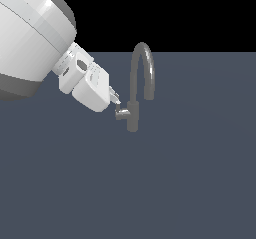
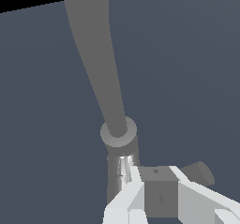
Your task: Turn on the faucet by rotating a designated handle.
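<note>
The faucet [image 1: 133, 110] stood upright on the flat blue-grey surface [image 1: 190, 183], near the middle of the exterior view, its gooseneck spout [image 1: 144, 63] arching up and curling down toward that view's right. From the short body a stub ran out toward the exterior view's left, carrying the handle [image 1: 121, 114], a small flat grey lever. The white arm [image 1: 35, 33] reached in from the upper left of that view, and the gripper [image 1: 116, 100] sat at the handle's end, its fingertips touching or just above the lever. In the wrist view the white fingers [image 2: 129, 192] flanked a dark grey block [image 2: 159, 195] close against the faucet's body [image 2: 121, 155], with the stub's rounded end [image 2: 201, 173] poking out beside them. The jaws looked closed around the handle, though the contact itself was partly hidden.
</note>
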`<state>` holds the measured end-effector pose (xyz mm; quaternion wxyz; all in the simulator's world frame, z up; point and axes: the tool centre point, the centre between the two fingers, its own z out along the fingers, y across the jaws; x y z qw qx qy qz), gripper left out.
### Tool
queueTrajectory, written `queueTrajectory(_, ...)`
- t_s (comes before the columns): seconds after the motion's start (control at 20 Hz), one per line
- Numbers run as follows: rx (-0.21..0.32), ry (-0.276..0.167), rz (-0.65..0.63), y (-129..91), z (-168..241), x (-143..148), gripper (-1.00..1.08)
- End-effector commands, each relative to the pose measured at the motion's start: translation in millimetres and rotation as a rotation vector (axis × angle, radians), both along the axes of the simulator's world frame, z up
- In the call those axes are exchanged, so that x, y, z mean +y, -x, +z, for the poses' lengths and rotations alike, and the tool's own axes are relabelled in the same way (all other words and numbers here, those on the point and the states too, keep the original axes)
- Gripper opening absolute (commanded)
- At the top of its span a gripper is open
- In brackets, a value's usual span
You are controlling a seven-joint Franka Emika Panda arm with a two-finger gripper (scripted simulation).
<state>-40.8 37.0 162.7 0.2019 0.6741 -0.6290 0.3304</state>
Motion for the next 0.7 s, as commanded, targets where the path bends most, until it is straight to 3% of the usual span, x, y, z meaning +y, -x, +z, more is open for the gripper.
queueTrajectory(0.0,0.020,0.009,-0.011,16,-10,-7,-1.00)
queueTrajectory(0.2,0.021,0.009,-0.012,26,-14,-9,-1.00)
queueTrajectory(0.25,0.019,0.003,0.020,15,-7,0,-1.00)
queueTrajectory(0.65,0.020,0.007,0.001,35,-39,-8,-1.00)
